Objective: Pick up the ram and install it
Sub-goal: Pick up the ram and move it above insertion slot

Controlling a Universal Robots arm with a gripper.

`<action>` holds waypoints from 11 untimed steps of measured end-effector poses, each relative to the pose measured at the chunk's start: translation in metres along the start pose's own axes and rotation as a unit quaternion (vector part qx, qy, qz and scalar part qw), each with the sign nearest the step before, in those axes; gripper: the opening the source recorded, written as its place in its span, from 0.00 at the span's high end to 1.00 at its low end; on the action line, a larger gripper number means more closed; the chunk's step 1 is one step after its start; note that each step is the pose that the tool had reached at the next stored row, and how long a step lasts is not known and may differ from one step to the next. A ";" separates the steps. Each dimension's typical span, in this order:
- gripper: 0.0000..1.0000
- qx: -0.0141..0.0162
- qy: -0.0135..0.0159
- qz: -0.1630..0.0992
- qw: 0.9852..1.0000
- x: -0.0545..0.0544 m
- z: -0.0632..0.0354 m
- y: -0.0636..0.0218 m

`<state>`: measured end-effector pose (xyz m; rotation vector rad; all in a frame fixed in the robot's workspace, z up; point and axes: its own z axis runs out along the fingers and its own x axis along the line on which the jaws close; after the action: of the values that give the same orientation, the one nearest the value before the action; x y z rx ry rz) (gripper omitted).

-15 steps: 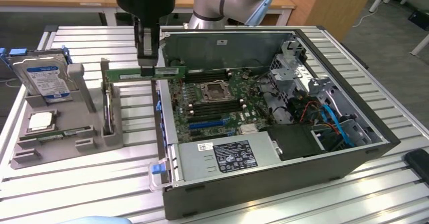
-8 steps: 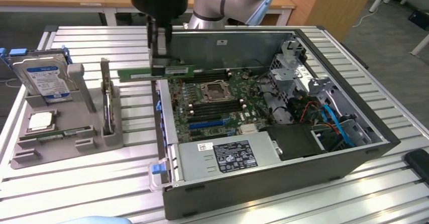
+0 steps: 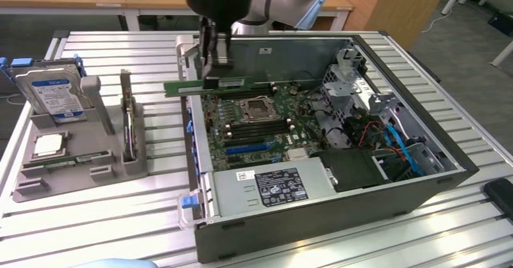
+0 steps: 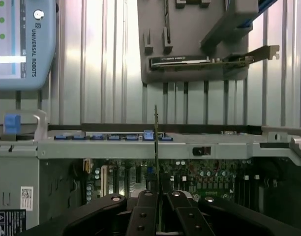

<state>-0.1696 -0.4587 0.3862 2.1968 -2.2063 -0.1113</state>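
Gripper (image 4: pixel 158 196): fingers pressed together on the ram (image 3: pixel 240 83), pinching it near the middle of its length.
Ram: off the table, hanging level and on edge above the open computer case (image 3: pixel 449 160), over the far part of the motherboard (image 3: pixel 265 130) near the case wall on the exterior view's left; it appears clear of the board.
Wrist view of it: edge-on, a thin line running straight out from between the fingers.
Processor socket (image 3: pixel 258 107): inside the case, below the held stick and a little toward the power supply (image 3: pixel 273 187).
Memory slots (image 3: pixel 252 128): long dark slots inside the case beside the socket; they look empty.
Outside the case: grey holder tray (image 3: pixel 104 130) on the exterior view's left, with a second stick (image 3: pixel 76 160) lying on it and a hard drive (image 3: pixel 56 94) standing in it.
Step in hand: pick-up looks done; the stick is being carried over the case, not yet seated.
What seating calls for: probably the stick's lower edge parallel to and directly over one slot, then a straight, even press; a tilt could jam it.
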 end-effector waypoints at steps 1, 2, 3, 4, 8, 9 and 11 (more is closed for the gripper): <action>0.87 0.000 0.000 -0.001 1.000 0.000 -0.0003 -0.0041; 0.87 0.000 -0.001 -0.002 1.000 0.000 -0.0005 -0.0080; 0.87 0.000 -0.001 -0.003 1.000 0.000 -0.0008 -0.0120; 0.87 0.000 -0.002 -0.004 1.000 0.000 -0.0011 -0.0159; 0.87 0.000 -0.005 -0.008 1.000 0.000 -0.0021 -0.0316; 0.87 0.000 -0.005 -0.009 1.000 0.000 -0.0024 -0.0355; 0.87 0.000 -0.007 -0.011 1.000 0.000 -0.0029 -0.0433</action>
<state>-0.1262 -0.4587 0.3862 2.2272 -2.1889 -0.1278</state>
